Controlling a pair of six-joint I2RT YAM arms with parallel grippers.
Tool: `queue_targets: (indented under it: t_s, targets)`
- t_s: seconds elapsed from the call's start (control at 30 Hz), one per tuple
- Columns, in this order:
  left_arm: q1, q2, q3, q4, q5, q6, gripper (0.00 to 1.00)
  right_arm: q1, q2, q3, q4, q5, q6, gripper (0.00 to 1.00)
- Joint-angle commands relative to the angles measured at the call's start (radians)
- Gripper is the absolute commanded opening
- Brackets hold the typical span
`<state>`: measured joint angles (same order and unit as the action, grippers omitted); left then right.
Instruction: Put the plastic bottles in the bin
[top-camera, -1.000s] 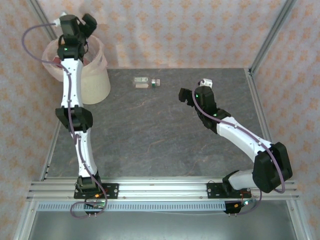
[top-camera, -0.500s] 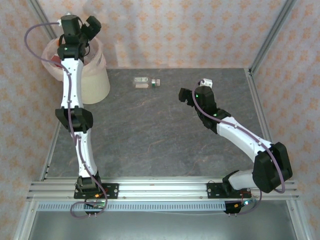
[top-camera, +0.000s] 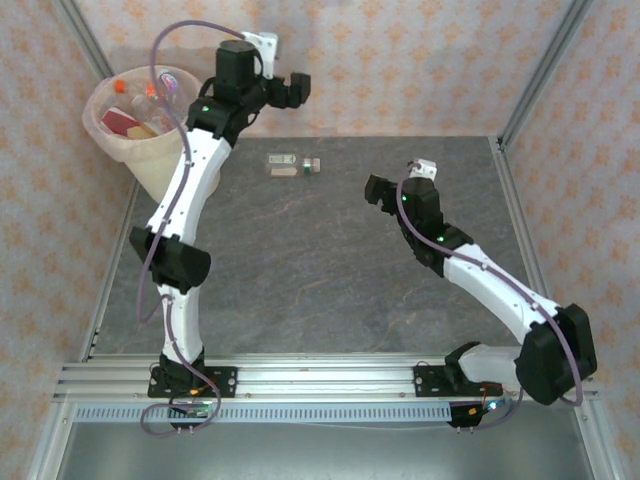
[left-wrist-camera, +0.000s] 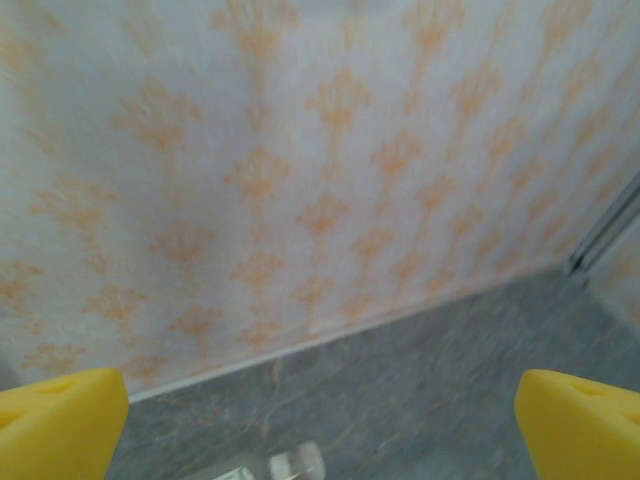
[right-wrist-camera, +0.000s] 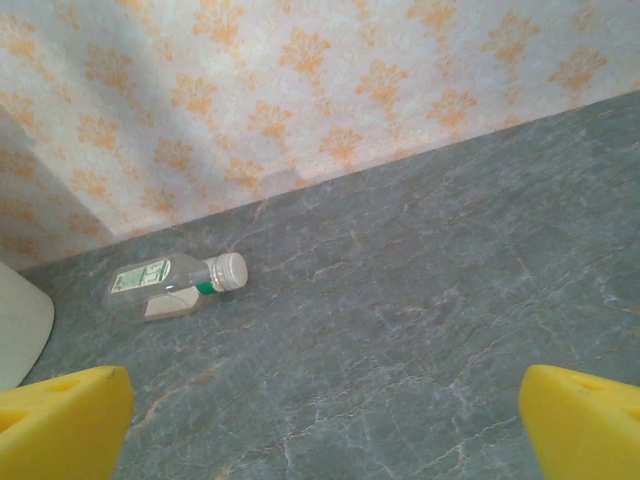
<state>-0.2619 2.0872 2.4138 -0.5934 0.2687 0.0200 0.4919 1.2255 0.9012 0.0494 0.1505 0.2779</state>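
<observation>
One clear plastic bottle (top-camera: 292, 164) with a white cap and green-white label lies on its side near the back of the table; the right wrist view has it at the left (right-wrist-camera: 175, 281), and its cap (left-wrist-camera: 292, 463) peeks in at the bottom of the left wrist view. Several more bottles (top-camera: 143, 104) lie in the cream bin (top-camera: 172, 176) at the back left corner. My left gripper (top-camera: 297, 86) hangs open and empty above the back wall line, up and behind the lying bottle (left-wrist-camera: 320, 432). My right gripper (top-camera: 378, 191) is open and empty, to the right of that bottle (right-wrist-camera: 325, 428).
The patterned back wall (top-camera: 400, 60) stands close behind the left gripper. An aluminium post (top-camera: 545, 70) rises at the back right corner. The bin's wall (right-wrist-camera: 18, 328) shows at the left edge of the right wrist view. Dark stone tabletop (top-camera: 320, 270) stretches between the arms.
The left arm has swung right, from over the bin to above the back of the table near the lying bottle. The right arm has shifted slightly right. Both grippers stay open.
</observation>
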Motion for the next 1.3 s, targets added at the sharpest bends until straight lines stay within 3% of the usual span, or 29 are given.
queue_targets:
  t_s: [0.0, 0.27, 0.37, 0.53, 0.73, 0.87, 1.03, 1.17, 1.27]
  targets:
    - [-0.012, 0.086, -0.031, -0.042, 0.091, 0.229, 1.00, -0.004, -0.080, -0.053, 0.015, 0.077, 0.014, 0.99]
    - [-0.021, 0.266, -0.007, -0.111, 0.158, 0.506, 1.00, -0.006, -0.181, -0.107, -0.045, 0.130, -0.022, 0.99]
    - [-0.010, 0.329, 0.001, -0.091, 0.237, 0.531, 1.00, -0.006, -0.191, -0.106, -0.065, 0.142, -0.030, 0.99]
    - [-0.001, 0.439, 0.079, -0.064, 0.211, 0.546, 1.00, -0.005, -0.186, -0.109, -0.060, 0.152, -0.032, 0.99]
    - [0.014, 0.582, 0.235, -0.161, 0.219, 0.621, 1.00, -0.005, -0.175, -0.102, -0.059, 0.159, -0.048, 0.99]
    - [0.020, 0.608, 0.222, -0.184, 0.127, 0.668, 1.00, -0.006, -0.169, -0.100, -0.056, 0.160, -0.055, 0.99]
    - [0.042, 0.614, 0.211, -0.231, 0.136, 0.667, 1.00, -0.006, -0.159, -0.100, -0.053, 0.159, -0.055, 0.99]
    - [0.034, 0.584, 0.198, -0.371, 0.184, 0.702, 1.00, -0.006, -0.148, -0.097, -0.052, 0.151, -0.050, 0.99]
    - [0.017, 0.506, 0.097, -0.445, 0.190, 0.718, 1.00, -0.005, -0.144, -0.096, -0.049, 0.150, -0.045, 0.99]
